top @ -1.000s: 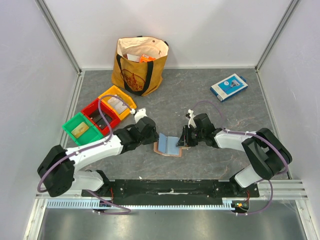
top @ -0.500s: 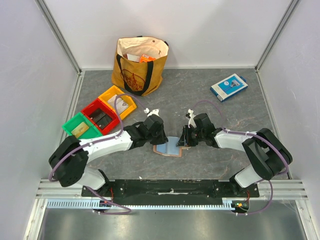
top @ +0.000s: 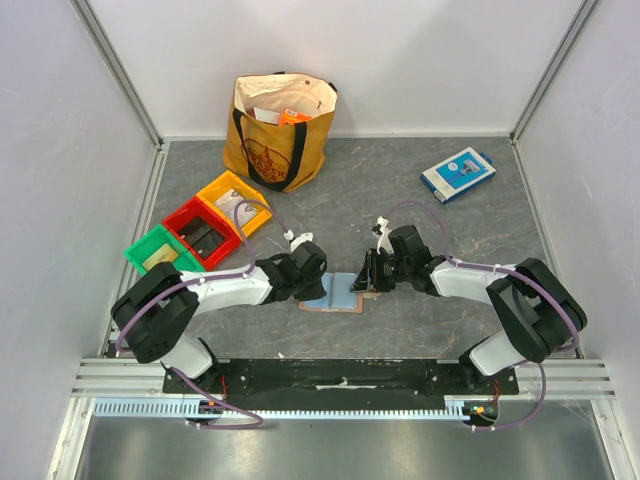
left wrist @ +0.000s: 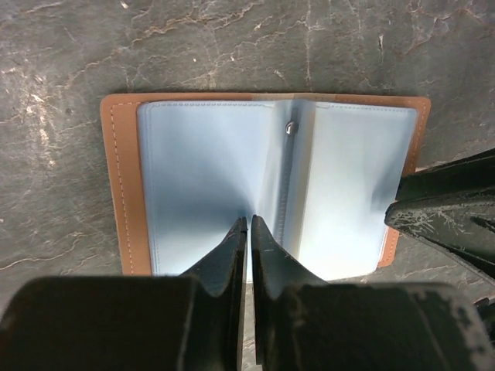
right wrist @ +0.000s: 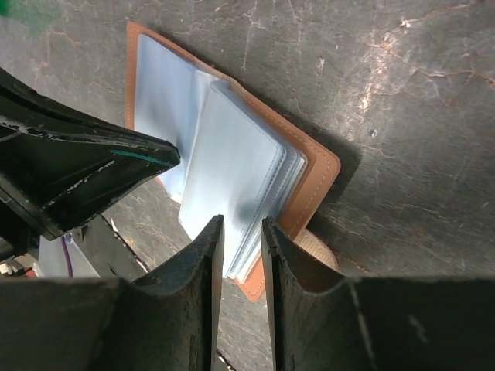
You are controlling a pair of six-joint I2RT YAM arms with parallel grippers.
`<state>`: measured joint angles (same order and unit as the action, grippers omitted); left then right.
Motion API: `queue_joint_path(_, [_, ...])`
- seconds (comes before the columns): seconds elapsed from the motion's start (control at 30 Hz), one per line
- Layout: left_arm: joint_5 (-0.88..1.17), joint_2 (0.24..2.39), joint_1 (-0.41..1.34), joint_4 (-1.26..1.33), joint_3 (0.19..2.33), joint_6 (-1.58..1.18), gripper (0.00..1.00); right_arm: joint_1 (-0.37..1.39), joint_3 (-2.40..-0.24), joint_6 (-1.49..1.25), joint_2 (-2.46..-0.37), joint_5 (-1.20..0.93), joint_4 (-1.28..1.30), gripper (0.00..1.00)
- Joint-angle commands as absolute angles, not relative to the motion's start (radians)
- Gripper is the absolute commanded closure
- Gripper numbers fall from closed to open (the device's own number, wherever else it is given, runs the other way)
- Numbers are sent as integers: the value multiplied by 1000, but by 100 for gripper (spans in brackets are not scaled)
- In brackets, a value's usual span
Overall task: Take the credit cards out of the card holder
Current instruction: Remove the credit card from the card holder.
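Note:
The card holder (top: 340, 291) lies open on the grey table, tan leather outside and pale blue sleeves (left wrist: 209, 178) inside. No credit cards show in any view. My left gripper (left wrist: 248, 220) is at the near edge of the left page. Its jaws are shut to a thin slit, and I cannot tell if a sleeve is pinched. My right gripper (right wrist: 240, 224) straddles the stack of sleeves (right wrist: 232, 166) at the holder's right edge, closed on it, with that half raised a little off the table. The snap tab (right wrist: 315, 249) pokes out underneath.
A tan tote bag (top: 280, 130) stands at the back. Yellow (top: 232, 198), red (top: 198, 232) and green (top: 160, 256) bins sit at the left. A blue-and-white flat box (top: 457, 174) lies at the back right.
My left arm has swung in toward the holder's left page and its jaws have closed. The right gripper has stayed at the holder's right edge.

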<state>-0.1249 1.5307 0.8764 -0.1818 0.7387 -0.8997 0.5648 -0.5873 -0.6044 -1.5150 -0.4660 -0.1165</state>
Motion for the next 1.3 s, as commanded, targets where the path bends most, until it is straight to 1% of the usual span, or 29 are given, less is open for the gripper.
queue_joint_path(0.0, [-130, 1557, 874, -149, 707, -933, 90, 563, -597, -627, -1489, -525, -175, 67])
queue_joint_path(0.43, [-95, 1531, 873, -107, 695, -945, 91, 563, -615, -640, -1474, -548, -170, 68])
queue_joint_path(0.5, [-86, 1534, 874, -101, 693, -948, 91, 561, -618, -644, -1465, -563, -175, 67])
queue_joint_path(0.6, [-83, 1535, 874, -98, 696, -948, 91, 563, -627, -646, -1453, -572, -169, 62])
queue_joint_path(0.8, [-80, 1532, 873, -95, 693, -953, 91, 563, -658, -603, -1405, -505, -78, 59])
queue_joint_path(1.0, [-81, 1532, 873, -94, 693, -953, 91, 563, -678, -580, -1350, -448, -25, 59])
queue_joint_path(1.27, [-80, 1537, 874, -89, 689, -956, 91, 563, -663, -607, -1445, -457, -72, 60])
